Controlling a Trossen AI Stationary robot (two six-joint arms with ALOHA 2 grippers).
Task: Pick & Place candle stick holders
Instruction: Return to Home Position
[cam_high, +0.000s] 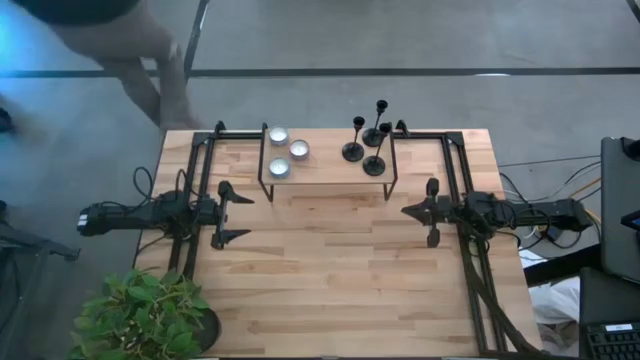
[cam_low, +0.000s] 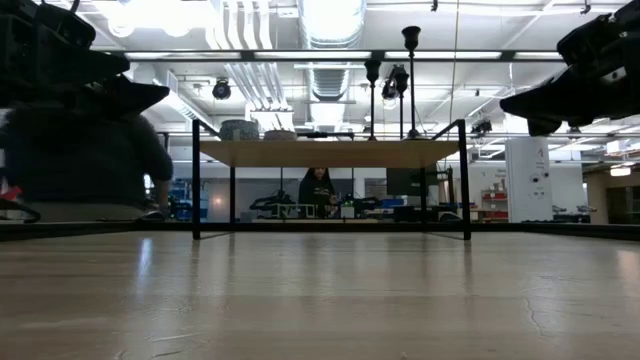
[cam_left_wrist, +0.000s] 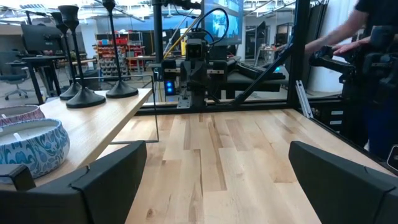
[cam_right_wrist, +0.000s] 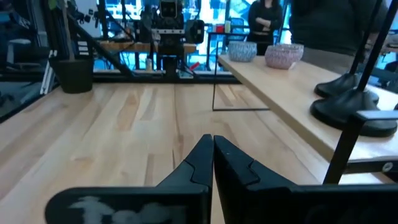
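Left gripper (cam_high: 232, 215) spread apart, empty. Right gripper (cam_high: 406, 210) pinched together, empty. Candle stick holders (cam_high: 353, 151) crowd shelf (cam_high: 325, 162) end. Bump from nearby person (cam_high: 150, 75) could topple them.

this looks like a robotics lab in an open industrial hall. exposed ceiling ducts (cam_low: 328, 25) and strip lights (cam_low: 300, 55) run overhead. equipment-laden workbenches (cam_low: 290, 208) stand beyond the butcher-block table (cam_high: 330, 260). a monitor (cam_left_wrist: 222, 18) glows blue, and cables (cam_high: 530, 165) trail over a tape-marked concrete floor (cam_high: 400, 100) (a person (cam_low: 318, 190) stands among the benches, another person (cam_left_wrist: 373, 68) beside the rig).
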